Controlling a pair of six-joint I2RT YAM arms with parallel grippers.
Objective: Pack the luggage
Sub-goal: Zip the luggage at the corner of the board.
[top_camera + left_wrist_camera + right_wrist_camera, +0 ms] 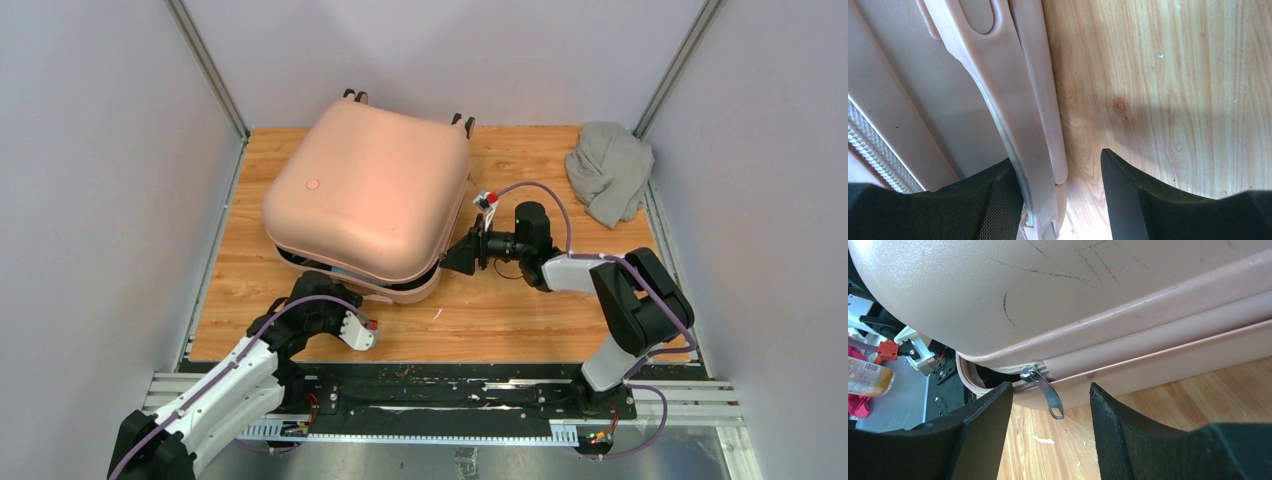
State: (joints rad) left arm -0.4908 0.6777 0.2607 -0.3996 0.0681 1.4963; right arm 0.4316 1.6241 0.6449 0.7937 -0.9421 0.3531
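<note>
The pale pink luggage (365,190) lies flat on the wooden table (520,310), lid down, with a dark gap along its near edge. A small round emblem (312,184) shows on the shell. My left gripper (305,283) is at that near edge. In the left wrist view it (1055,160) is open, and the pink rim (1013,90) runs between its fingers against the left one. My right gripper (462,255) is at the near right corner. In the right wrist view it (1050,385) is open. The metal zipper pull (1048,396) hangs between its fingertips, untouched.
A grey cloth bundle (608,170) lies at the back right corner. Black wheels (355,96) stick out at the suitcase's far side. A small white scrap (437,314) lies on the wood near the front. Grey walls close in on three sides.
</note>
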